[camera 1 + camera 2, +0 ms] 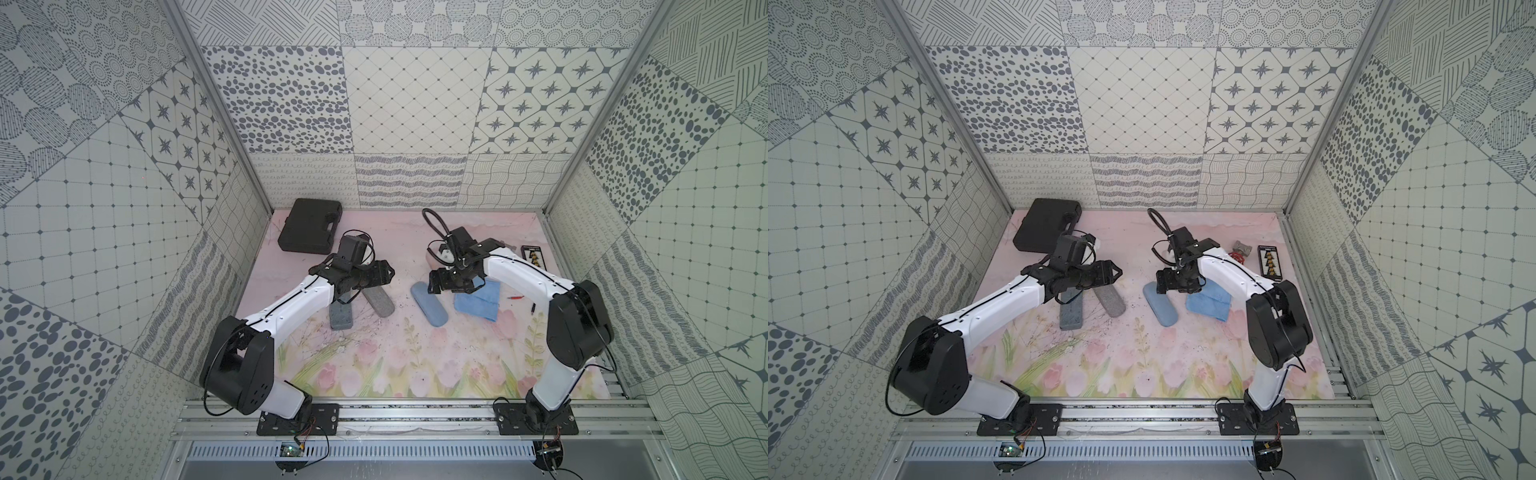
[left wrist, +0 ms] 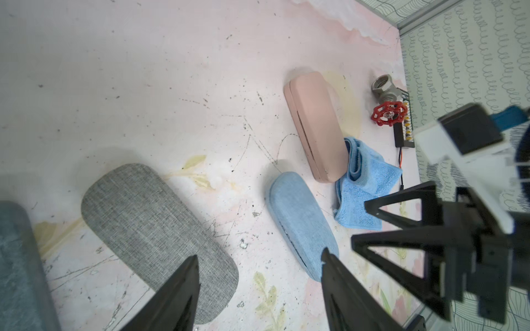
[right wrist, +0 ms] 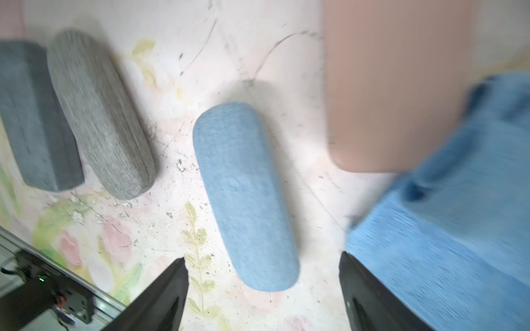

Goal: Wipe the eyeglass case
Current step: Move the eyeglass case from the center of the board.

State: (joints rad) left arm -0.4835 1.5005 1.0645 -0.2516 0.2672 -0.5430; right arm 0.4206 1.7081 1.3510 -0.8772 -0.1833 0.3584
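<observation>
Several eyeglass cases lie on the floral mat: a light blue one, a pink one, a grey one and a dark grey one. A folded blue cloth rests against the pink case, right of the light blue case. My right gripper hovers open and empty over the far end of the light blue case, beside the cloth. My left gripper is open and empty above the gap between the grey and light blue cases.
A black tool case sits at the back left. A red-handled valve and a black strip with yellow parts lie at the back right near the wall. A small red pen lies right of the cloth.
</observation>
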